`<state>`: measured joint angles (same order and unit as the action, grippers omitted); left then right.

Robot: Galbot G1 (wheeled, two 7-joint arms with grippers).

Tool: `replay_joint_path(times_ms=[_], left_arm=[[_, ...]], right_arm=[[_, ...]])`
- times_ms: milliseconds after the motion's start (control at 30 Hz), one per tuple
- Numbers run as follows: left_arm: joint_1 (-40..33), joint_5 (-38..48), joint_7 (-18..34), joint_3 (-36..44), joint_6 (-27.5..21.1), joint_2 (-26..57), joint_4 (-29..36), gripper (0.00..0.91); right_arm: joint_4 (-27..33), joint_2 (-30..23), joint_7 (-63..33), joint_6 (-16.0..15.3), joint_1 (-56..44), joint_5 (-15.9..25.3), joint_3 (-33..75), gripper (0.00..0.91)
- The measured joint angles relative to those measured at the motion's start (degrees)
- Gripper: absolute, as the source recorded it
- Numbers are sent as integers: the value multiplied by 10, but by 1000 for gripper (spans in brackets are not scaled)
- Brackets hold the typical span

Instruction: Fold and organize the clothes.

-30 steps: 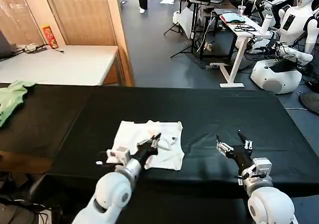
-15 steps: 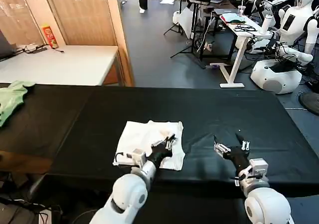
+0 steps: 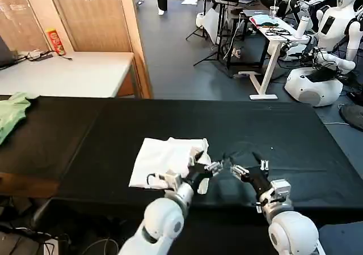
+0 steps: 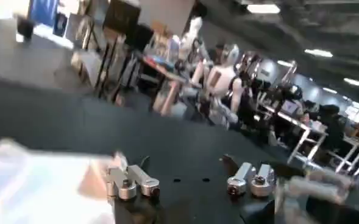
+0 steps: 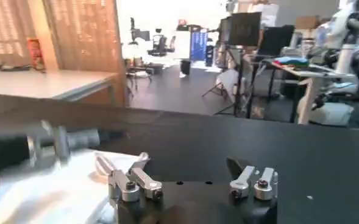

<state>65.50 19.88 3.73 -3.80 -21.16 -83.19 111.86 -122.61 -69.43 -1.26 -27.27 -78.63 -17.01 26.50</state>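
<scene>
White T-shirt (image 3: 164, 160) (folded) is laid on the black table (image 3: 272, 124); at its 3 o'clock edge, left gripper (image 3: 214, 166) and right gripper (image 3: 249, 167) are held with jaws apart.

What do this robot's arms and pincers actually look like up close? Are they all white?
Mostly. Each arm is a smooth, rounded white shell that narrows to a black wrist section carrying a small pale box and thin cables. The left pincer and the right pincer each end in two slim silvery metal fingers joined by round silver pivot screws on a black base. No lettering is readable on them.
</scene>
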Motion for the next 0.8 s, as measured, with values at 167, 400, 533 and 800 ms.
replay_joint_path(times_ms=[167, 400, 533, 800], left_arm=[[1, -41, -2, -39, 32, 72, 7, 878], [14, -59, -3, -78, 49, 138, 6, 878], [18, -68, -3, -85, 55, 144, 2, 878], [35, -75, -4, -99, 69, 151, -2, 878]], right_arm=[[33, 2, 4, 0, 36, 24, -41, 878], [91, -7, 38, -5, 90, 74, -114, 878], [121, -16, 38, -2, 112, 102, -143, 878], [179, -41, 15, 14, 148, 118, -156, 878]])
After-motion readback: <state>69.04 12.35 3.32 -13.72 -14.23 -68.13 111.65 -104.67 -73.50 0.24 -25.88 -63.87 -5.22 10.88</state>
